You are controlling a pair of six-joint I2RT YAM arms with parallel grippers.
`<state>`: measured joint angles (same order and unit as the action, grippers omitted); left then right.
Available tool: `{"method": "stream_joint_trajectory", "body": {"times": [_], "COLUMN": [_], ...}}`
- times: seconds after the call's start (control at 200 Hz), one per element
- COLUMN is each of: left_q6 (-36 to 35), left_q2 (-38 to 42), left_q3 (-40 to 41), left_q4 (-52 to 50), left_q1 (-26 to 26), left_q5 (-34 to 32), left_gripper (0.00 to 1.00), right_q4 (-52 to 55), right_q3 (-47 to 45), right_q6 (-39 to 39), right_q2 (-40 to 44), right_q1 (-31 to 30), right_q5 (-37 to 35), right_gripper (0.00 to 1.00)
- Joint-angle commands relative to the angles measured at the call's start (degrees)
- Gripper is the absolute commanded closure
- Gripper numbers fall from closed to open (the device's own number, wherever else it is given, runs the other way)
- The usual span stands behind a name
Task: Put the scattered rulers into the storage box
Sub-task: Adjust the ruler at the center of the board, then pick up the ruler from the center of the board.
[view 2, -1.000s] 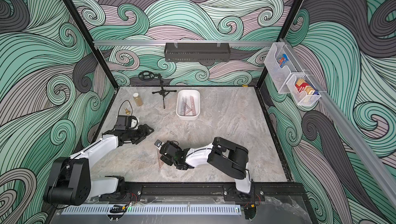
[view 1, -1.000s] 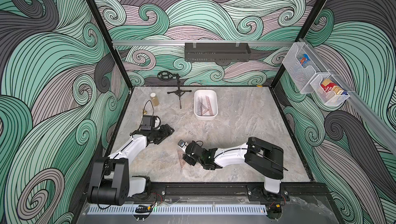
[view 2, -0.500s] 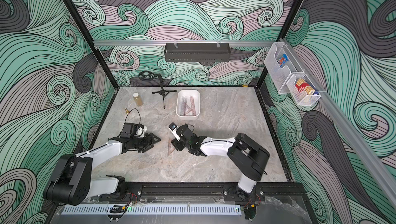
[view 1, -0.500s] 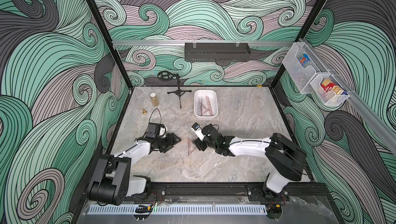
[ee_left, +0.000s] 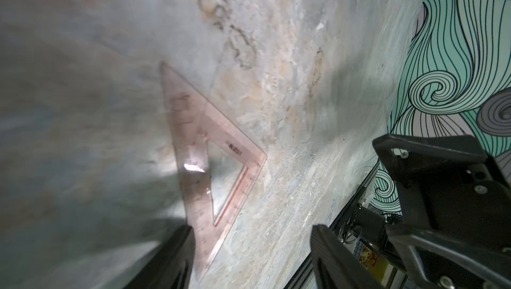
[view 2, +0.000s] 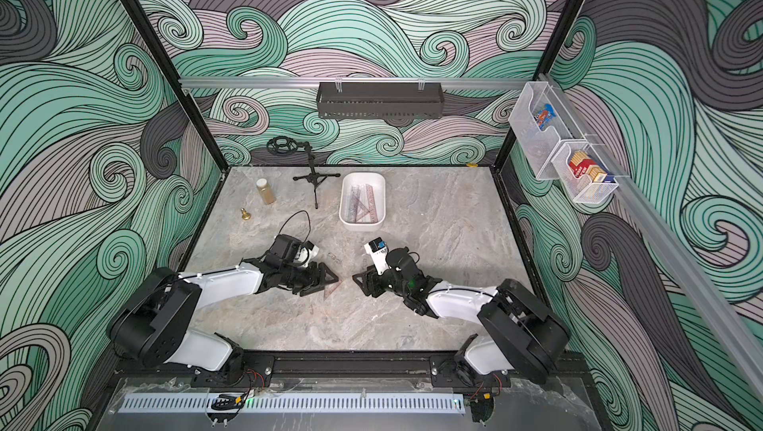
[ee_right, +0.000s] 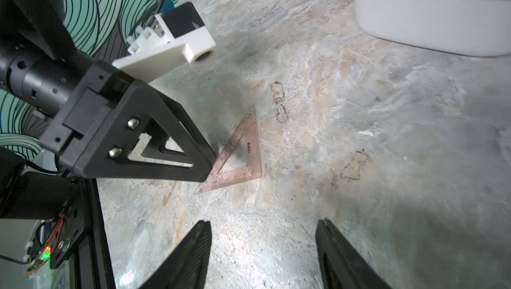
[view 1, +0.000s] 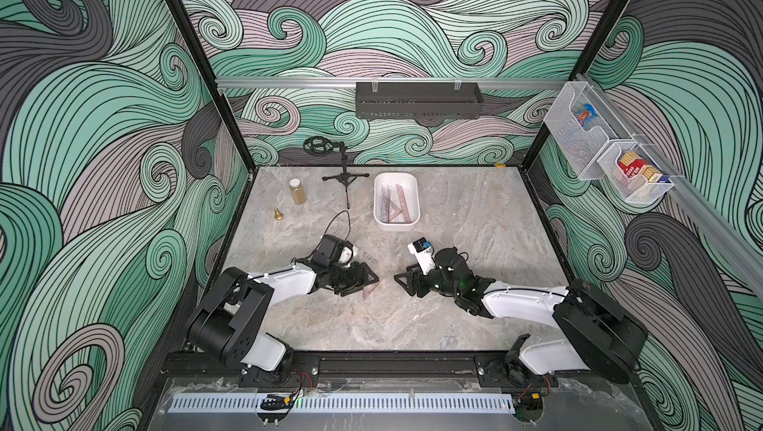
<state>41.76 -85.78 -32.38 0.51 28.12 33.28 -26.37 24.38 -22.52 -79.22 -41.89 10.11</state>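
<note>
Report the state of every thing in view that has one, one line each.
Pinkish see-through triangular set square: lying flat on the marble table, not gripped.
White rectangular plastic storage box: upright, open-topped, several rulers inside.
Left pincer: open, one fingertip over a corner of the set square.
Right pincer: open, empty, apart from the set square.
Small white-lidded jar: upright, lid on.
Black tripod stand: standing.

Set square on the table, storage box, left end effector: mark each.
set square [ee_right: 253, 149], right wrist view, on its printed band.
storage box [view 1: 395, 226], a top view, on its near wall.
left end effector [ee_left: 251, 226], left wrist view, midway between fingertips.
</note>
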Motion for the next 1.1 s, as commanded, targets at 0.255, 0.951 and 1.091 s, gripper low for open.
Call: {"method": "stream_joint_trajectory", "body": {"times": [0.255, 0.951, 1.091], "left_q6": [2.8, -0.1, -1.1], "left_q2": [-5.5, -0.7, -4.3], "left_q3": [-2.0, -7.1, -9.1], "left_q4": [-3.8, -4.4, -3.7], "left_q1": [7.4, -3.4, -4.7], "left_q5": [-3.7, -5.0, -3.6], "left_gripper": [0.3, 0.33, 0.34], "right_q4": [-7.5, -16.2, -16.2], "right_q3": [-2.4, 7.8, 8.0], "right_q6": [-3.9, -5.6, -5.6], "right_q2": [-0.3, -22.7, -24.6], "right_q1": [4.9, 7.1, 7.0], "right_q5": [8.6, 22.5, 22.7], "right_gripper": [0.41, 0.95, 0.98]}}
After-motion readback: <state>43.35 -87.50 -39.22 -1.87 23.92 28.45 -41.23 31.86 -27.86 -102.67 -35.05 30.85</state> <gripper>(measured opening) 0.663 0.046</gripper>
